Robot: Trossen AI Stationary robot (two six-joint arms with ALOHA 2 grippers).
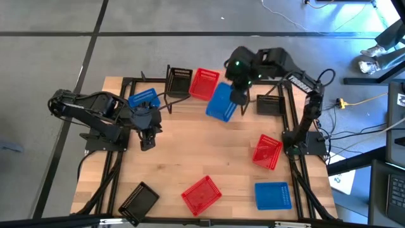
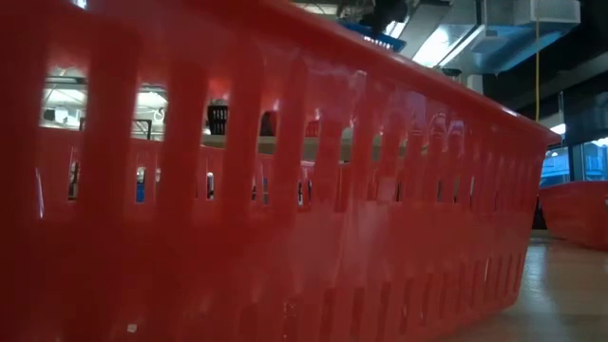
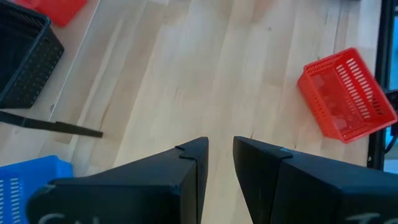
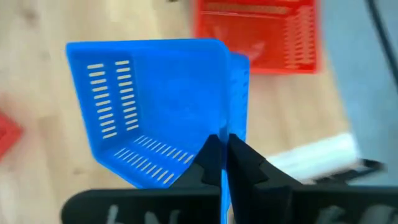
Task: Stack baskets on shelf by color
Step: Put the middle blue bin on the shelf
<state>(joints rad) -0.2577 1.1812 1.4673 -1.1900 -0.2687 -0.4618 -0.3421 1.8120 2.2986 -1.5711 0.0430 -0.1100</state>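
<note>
From overhead I see my right gripper (image 1: pixel 239 96) at the back of the bench (image 1: pixel 190 158), pinching one wall of a blue basket (image 1: pixel 222 102); the right wrist view shows the two fingers pressed together on that wall's rim, with the basket (image 4: pixel 155 106) hanging off them, its open mouth turned sideways toward the camera and its slotted floor and walls in plain sight; in the high view the basket is tilted, its long axis running from the back of the bench toward the front and leaning a little to the left; it sits just in front of the shelf (image 1: pixel 247 104), beside a red basket (image 1: pixel 204 83) that is tipped on the shelf, and a black basket (image 1: pixel 180 82) stands to the left of that one; another black basket (image 1: pixel 269 104) rests at the shelf's right end; a second blue basket (image 1: pixel 144 99) lies at the shelf's left end, close to my left gripper (image 1: pixel 147 140); that left gripper hovers over bare wood with its fingers slightly spread and nothing between them, as the left wrist view confirms; loose on the bench I count a red basket on the right (image 1: pixel 267 152), a blue basket at the front right (image 1: pixel 273 195), a red basket at the front centre (image 1: pixel 201 194) and a black basket at the front left (image 1: pixel 138 201); the low view is filled by the wall of a red basket (image 2: pixel 266 209).
</note>
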